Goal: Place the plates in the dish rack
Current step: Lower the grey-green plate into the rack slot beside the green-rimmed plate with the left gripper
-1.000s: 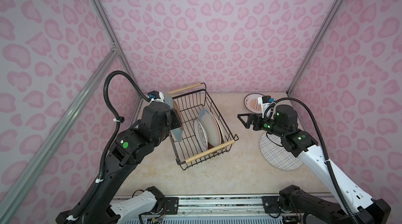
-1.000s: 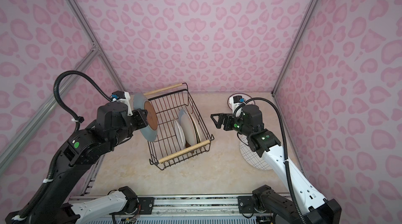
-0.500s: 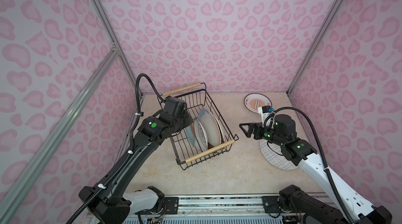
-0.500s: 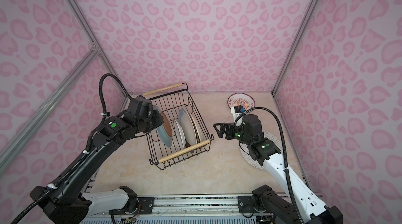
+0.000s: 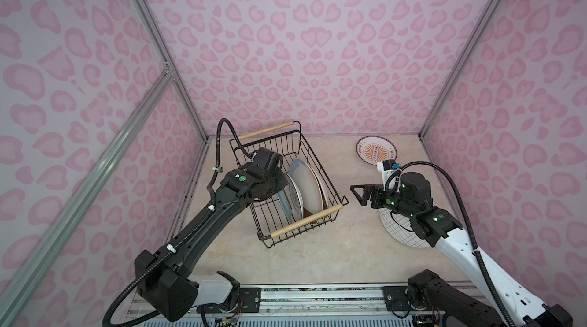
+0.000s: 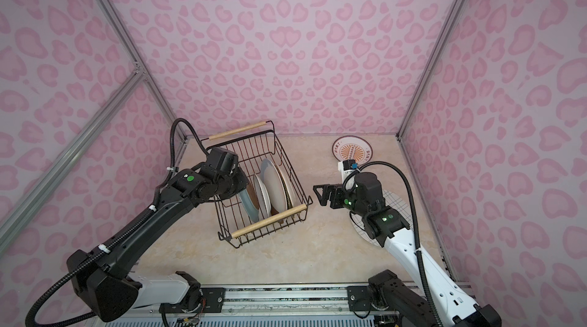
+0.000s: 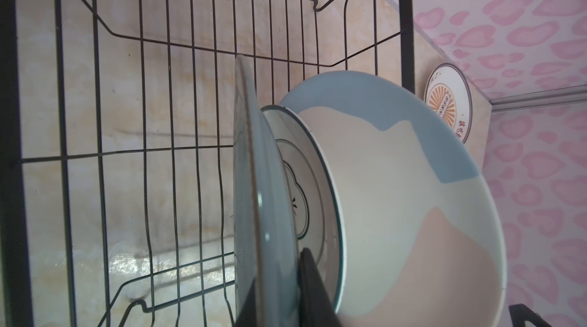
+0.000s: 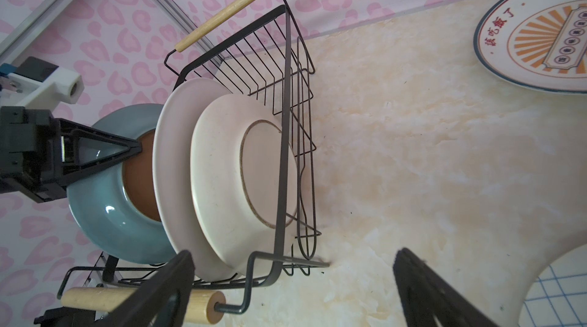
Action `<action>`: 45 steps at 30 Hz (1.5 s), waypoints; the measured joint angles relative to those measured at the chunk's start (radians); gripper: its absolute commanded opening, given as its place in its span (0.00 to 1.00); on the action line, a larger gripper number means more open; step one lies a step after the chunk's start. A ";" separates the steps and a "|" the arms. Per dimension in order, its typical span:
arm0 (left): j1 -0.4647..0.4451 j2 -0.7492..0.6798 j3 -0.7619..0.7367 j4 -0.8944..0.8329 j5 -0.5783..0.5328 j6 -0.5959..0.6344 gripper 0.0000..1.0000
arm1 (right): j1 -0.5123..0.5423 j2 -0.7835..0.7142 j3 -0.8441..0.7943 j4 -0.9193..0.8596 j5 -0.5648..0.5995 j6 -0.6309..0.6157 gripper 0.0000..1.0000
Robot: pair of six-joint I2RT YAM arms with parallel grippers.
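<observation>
The black wire dish rack stands left of centre, with four plates on edge in it. My left gripper is shut on the rim of the grey-blue plate, which stands inside the rack beside a white plate and a larger pale plate. My right gripper hangs open and empty just right of the rack. An orange sunburst plate lies flat at the back. A grid-lined plate lies under my right arm.
Pink patterned walls enclose the beige table on three sides. The rack's far half holds no plates. A rail with both arm bases runs along the front edge.
My left arm has swung right and down, carrying the grey-blue plate from above the rack's left side into the rack beside the other plates. My right gripper has sunk slightly, still open.
</observation>
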 measured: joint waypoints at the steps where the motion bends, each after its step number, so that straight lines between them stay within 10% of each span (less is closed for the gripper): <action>1: 0.000 0.002 -0.005 0.000 0.003 -0.005 0.03 | 0.000 -0.004 -0.003 0.002 0.006 0.000 0.97; 45: -0.122 0.040 -0.068 0.031 -0.085 -0.095 0.05 | -0.006 -0.048 -0.077 0.021 -0.008 0.030 0.97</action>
